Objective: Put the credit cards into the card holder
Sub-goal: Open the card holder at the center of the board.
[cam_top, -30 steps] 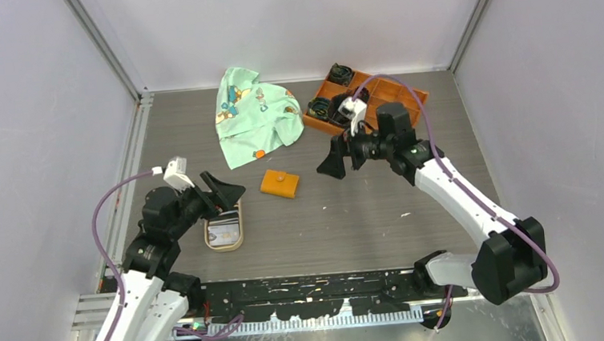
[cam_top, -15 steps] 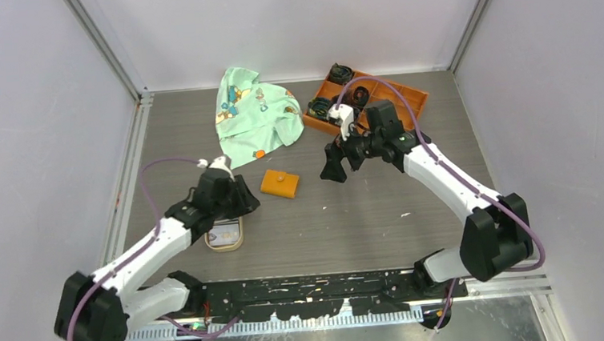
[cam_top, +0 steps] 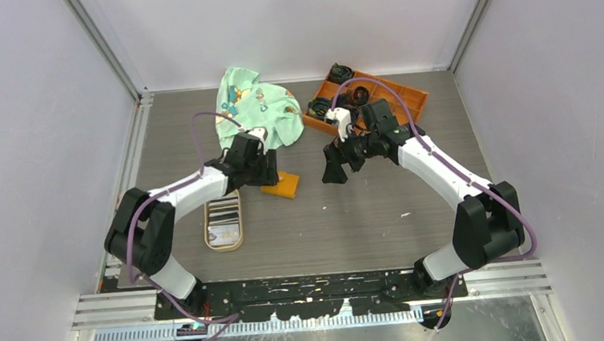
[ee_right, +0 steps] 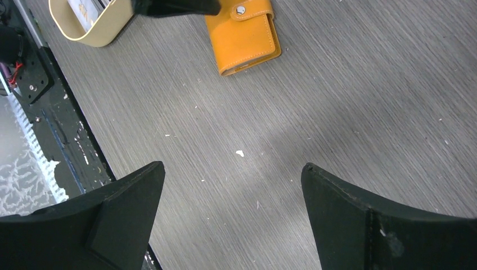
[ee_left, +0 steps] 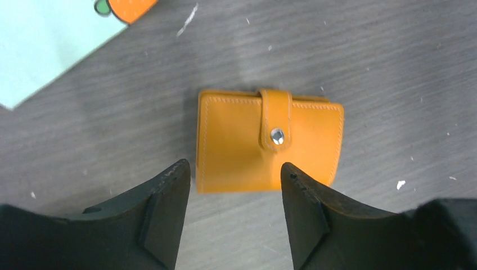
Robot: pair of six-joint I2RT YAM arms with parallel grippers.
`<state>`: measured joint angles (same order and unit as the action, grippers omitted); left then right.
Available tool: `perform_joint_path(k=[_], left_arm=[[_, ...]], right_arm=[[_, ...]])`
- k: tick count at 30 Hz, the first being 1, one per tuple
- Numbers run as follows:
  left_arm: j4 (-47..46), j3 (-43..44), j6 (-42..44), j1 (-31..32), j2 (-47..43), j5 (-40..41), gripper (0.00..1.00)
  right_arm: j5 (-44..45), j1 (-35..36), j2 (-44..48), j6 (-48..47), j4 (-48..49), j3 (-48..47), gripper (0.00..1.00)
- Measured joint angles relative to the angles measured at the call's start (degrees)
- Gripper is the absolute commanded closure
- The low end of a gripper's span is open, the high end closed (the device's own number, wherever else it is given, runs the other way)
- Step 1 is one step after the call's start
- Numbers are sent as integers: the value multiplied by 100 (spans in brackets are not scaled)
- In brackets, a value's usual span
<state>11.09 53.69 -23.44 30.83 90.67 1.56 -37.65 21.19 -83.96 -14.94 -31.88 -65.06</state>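
The left gripper (ee_left: 234,166) hangs spread over the snapped-shut wallet (ee_left: 236,143) at the middle of the table (cam_top: 382,213), the right gripper (ee_right: 233,165) gapes empty, and a pinch could skid the flat wallet away from the cards (cam_top: 223,216) in the left-edge dish (cam_top: 226,249).

We reach our left arm (cam_top: 195,186) forward and inward, elbow bent, and the left gripper (ee_left: 233,174) points down with its jaws parted, nothing between them. Our right arm (cam_top: 443,173) stretches forward and bends inward too. The right gripper (ee_right: 232,169) tilts downward, jaws spread wide and empty. The two grippers are near each other, not touching.
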Motion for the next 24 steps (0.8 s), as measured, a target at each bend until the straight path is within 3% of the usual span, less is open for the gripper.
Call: perform_joint_path(k=[3, 12, 18, 24], left_arm=[[-98, 243, 142, -236, 365, -297, 40], [-138, 643, 197, -872, 1174, -1725, 68], [-293, 791, 275, -796, 1449, -2608, 81], [-544, 1010, 348, -229, 1764, -3158, 88]], right_arm=[[-7, 0, -17, -2, -31, -4, 4], [-153, -2, -157, -350, -197, -33, 6], [-573, -4, 81, -2002, -490, 339, 4], [-748, -4, 728, -4470, -835, 1248, 8]])
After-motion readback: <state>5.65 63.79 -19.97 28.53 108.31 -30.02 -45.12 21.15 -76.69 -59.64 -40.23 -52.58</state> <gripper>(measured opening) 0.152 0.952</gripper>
